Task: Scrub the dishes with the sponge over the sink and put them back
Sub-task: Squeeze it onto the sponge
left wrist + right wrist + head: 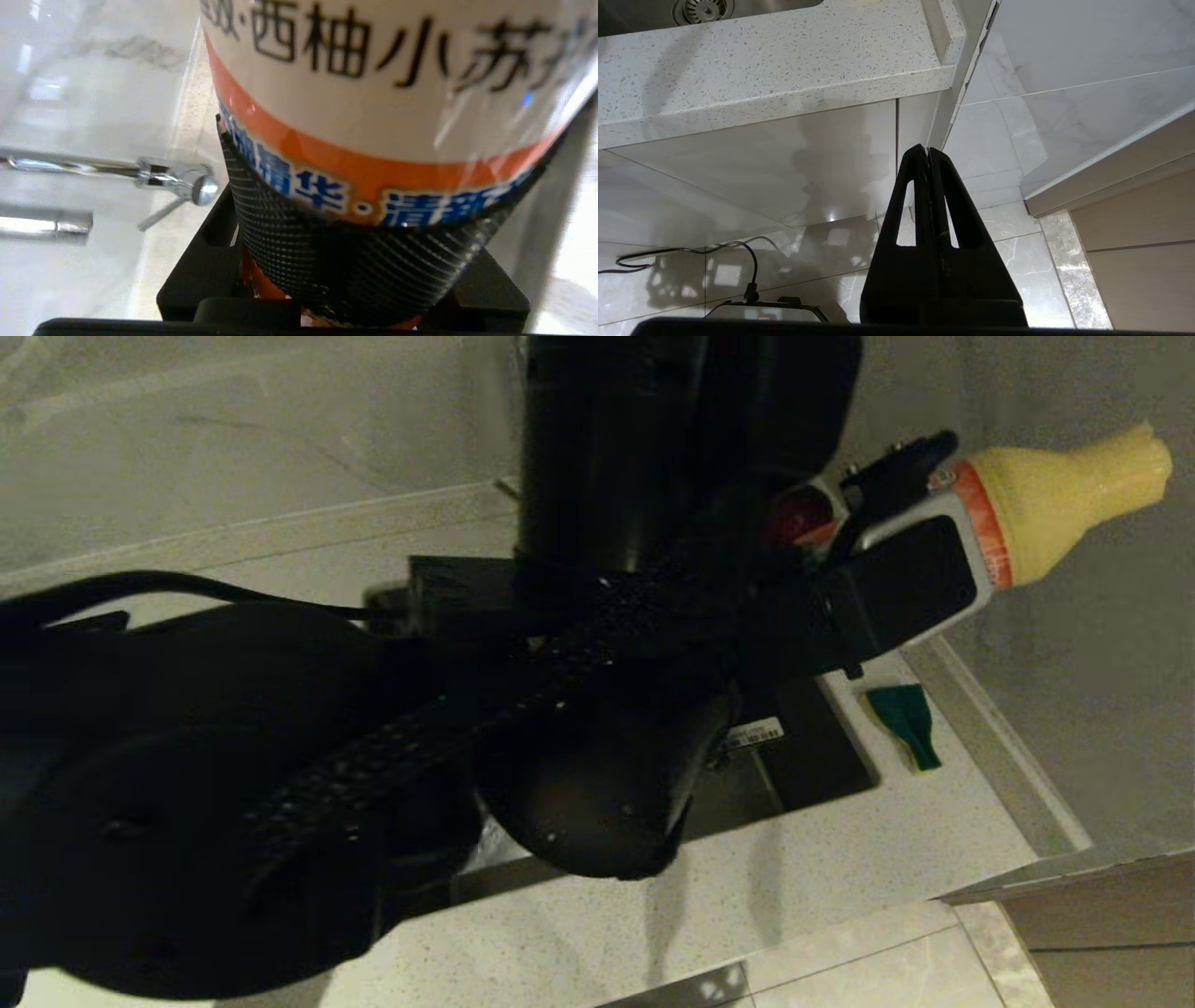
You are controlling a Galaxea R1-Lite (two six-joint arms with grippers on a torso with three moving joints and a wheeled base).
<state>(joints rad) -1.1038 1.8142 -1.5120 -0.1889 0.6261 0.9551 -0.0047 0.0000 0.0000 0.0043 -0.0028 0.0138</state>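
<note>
Left gripper (934, 541) clamps a dish-soap bottle (1055, 499) by its labelled body, holding it tilted above the sink (822, 747). To the right, the green-and-yellow sponge (906, 723) lies on the speckled countertop (840, 877) beside the basin. Right gripper (928, 151) hangs parked below the counter edge, fingers pressed together.

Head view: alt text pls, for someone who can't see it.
Left end effector holds a yellow bottle raised above the counter, its black arm blocking most of the sink. A green sponge lies on the counter beside the sink.
</note>
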